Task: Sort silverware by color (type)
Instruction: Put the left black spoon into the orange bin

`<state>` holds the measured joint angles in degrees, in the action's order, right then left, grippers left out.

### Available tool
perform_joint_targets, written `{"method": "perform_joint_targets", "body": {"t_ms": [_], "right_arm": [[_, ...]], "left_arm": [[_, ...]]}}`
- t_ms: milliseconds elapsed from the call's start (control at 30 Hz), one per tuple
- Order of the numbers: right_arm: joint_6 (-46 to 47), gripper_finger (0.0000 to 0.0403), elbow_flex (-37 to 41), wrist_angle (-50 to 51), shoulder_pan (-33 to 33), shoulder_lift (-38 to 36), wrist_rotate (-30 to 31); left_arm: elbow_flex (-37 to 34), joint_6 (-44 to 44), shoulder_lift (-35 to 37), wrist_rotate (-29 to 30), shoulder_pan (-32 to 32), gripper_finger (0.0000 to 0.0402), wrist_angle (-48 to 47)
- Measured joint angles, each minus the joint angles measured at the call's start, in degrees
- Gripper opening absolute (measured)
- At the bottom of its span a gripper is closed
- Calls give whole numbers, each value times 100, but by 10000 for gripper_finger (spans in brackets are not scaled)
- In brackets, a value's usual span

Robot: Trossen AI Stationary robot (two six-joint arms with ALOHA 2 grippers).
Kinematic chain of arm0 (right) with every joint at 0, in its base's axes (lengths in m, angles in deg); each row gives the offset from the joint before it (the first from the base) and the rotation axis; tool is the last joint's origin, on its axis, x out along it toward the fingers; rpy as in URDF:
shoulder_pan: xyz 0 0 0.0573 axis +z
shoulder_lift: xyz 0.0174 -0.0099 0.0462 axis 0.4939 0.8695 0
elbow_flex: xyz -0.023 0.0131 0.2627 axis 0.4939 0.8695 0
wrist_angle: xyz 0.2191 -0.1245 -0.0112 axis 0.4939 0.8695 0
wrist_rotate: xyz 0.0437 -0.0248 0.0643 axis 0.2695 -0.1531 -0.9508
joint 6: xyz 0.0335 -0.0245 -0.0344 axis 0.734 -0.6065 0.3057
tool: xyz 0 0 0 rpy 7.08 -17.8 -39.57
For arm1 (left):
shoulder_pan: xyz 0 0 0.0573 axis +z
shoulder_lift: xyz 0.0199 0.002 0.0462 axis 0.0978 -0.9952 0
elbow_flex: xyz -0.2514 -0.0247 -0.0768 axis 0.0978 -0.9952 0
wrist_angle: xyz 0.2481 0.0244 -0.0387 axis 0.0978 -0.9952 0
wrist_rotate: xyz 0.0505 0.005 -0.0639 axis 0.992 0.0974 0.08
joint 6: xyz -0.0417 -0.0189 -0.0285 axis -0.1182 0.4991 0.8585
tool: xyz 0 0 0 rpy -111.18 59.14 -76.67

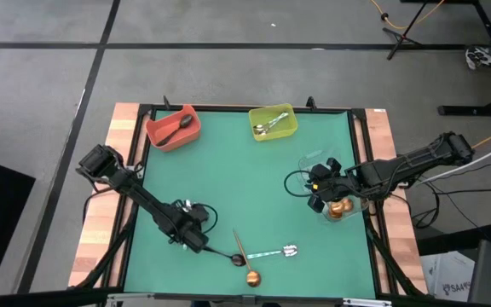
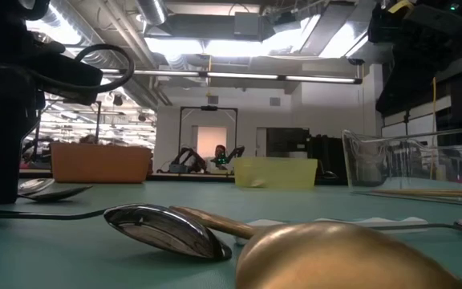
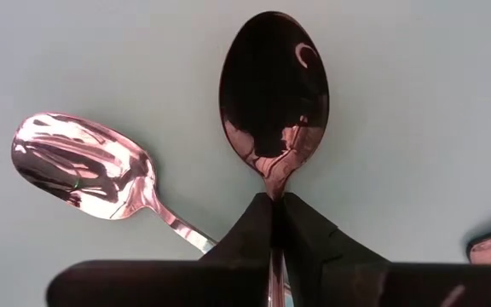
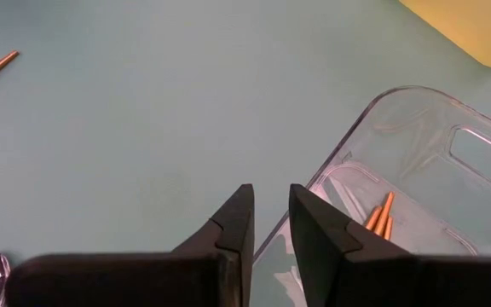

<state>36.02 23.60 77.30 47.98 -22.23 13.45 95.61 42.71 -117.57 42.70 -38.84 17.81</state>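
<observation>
Green matting is covering the worktop I am looking down on, with a red bin and a yellow-green bin sitting along its far edge and a clear bin at the right side. I am seeing a black spoon inside the red bin, silver pieces in the yellow-green one, and copper-gold spoons in the clear one.

My left pincer is sitting low at the near middle of the worktop, clenched just above the handle of a black spoon, whose bowl is pointing straight out ahead of the fingertips. A silver spoon is lying just beside it, and a copper-gold spoon is lying close by, its round bowl nearest the worktop's front edge.

My right pincer is waiting at the clear bin's rim, fingers slightly parted and gripping nothing.
</observation>
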Motion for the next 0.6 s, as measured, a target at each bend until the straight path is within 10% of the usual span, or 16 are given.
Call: {"method": "perform_joint_targets", "body": {"t_ms": [600], "right_arm": [[14,67,1,-1,1,0,-2]], "left_arm": [[-11,-855,1176,41,702,10,-46]]}}
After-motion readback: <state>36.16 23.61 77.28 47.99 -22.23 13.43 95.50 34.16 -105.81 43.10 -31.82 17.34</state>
